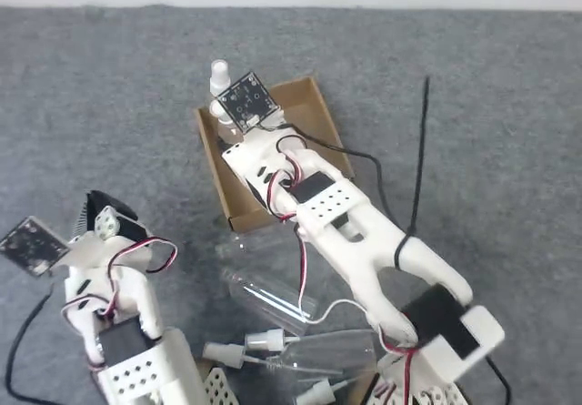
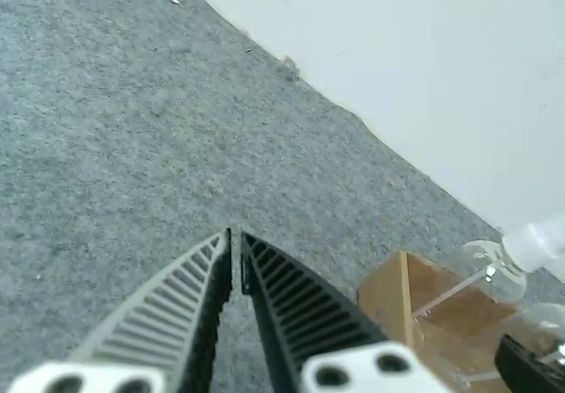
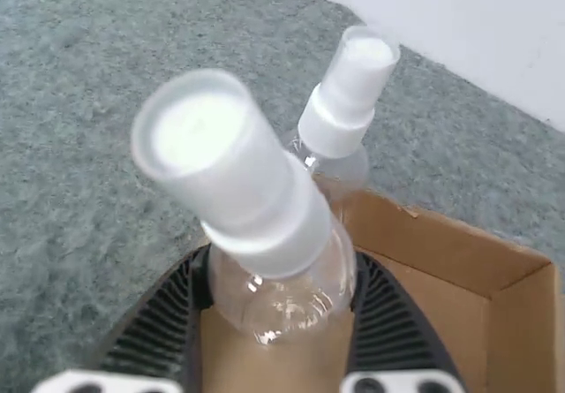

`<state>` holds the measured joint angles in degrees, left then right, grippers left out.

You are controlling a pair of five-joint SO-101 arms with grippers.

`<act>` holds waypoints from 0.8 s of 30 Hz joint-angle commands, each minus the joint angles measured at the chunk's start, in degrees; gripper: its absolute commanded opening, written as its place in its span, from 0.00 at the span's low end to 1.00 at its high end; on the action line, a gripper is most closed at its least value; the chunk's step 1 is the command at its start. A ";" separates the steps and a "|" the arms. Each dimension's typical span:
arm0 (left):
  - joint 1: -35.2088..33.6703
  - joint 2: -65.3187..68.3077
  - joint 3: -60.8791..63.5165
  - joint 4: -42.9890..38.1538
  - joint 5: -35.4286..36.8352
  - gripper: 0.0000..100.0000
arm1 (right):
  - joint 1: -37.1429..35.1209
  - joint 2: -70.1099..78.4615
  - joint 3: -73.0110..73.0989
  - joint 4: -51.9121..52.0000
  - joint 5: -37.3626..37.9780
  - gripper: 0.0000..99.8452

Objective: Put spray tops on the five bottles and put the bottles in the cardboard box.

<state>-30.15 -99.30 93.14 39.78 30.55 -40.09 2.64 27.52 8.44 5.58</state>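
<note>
A clear bottle (image 3: 269,243) with a white spray top and cap is gripped around its body by the right gripper (image 3: 278,274). Its jaws press the bottle from both sides. The bottle tilts, cap end toward the wrist camera, at the far corner of the box (image 3: 441,243). I cannot tell whether its base touches the box floor.

Just beyond it stands a second bottle (image 3: 342,110), upright and also topped with a spray head. It is at the same corner, and I cannot tell whether it is inside the wall or just outside.

In the high view the right arm stretches over the open box (image 1: 318,118) and covers much of its inside.

Nearer the arms' bases, three uncapped bottles (image 1: 268,282) (image 1: 341,349) lie on their sides on the grey tabletop (image 1: 491,105). Loose spray tops (image 1: 264,339) with thin tubes lie beside them.

The left gripper (image 2: 235,239) is well apart from the box, high over bare tabletop, its jaws closed together on nothing.
</note>
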 commanded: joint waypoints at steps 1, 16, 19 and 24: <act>-0.18 -1.23 -0.22 -1.76 -0.26 0.02 | -0.57 0.57 -4.13 -4.18 -0.70 0.01; -0.09 -1.23 -0.22 -1.67 -2.55 0.01 | -3.12 9.45 -4.66 -12.44 -0.79 0.01; -0.18 -1.23 -0.22 -1.67 -2.55 0.01 | -2.95 10.51 -4.66 -13.49 -0.79 0.01; -0.18 -1.23 -0.22 -1.67 -2.55 0.01 | -2.95 10.59 -4.66 -13.23 -5.45 0.01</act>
<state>-30.15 -99.30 93.14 39.78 28.44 -42.55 13.71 26.11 -3.87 3.82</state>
